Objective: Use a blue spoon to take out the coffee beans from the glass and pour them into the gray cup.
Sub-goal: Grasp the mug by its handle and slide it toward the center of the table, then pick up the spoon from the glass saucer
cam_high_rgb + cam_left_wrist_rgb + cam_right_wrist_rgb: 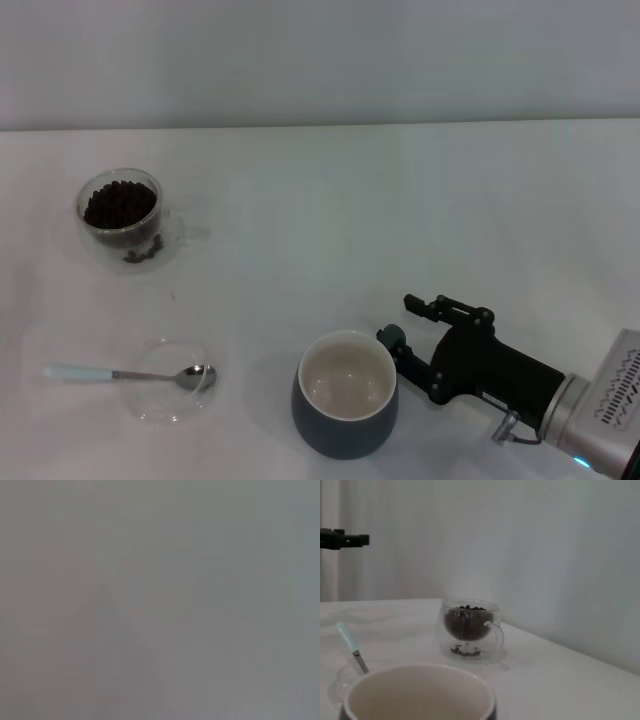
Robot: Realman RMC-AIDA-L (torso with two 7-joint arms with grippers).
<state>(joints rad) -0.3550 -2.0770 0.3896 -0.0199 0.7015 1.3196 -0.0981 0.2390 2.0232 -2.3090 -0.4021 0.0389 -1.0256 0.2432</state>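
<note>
Where the white table (330,230) ends, a pale wall (320,60) rises.

light: even, soft, dim-ish | shadows: faint | left wrist view: blank gray blur | glare: slight on glass (121,220)

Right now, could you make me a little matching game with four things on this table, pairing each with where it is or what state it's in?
Things:
1. blue spoon
2. glass
3. gray cup
4. right gripper

Descriptions:
a. holds dark coffee beans, far on the robot's left
b. empty, cream-white inside
c. bowl resting in a shallow clear dish
d. close beside the cup, on the robot's right

Pairs: 1-c, 2-a, 3-b, 4-d
</note>
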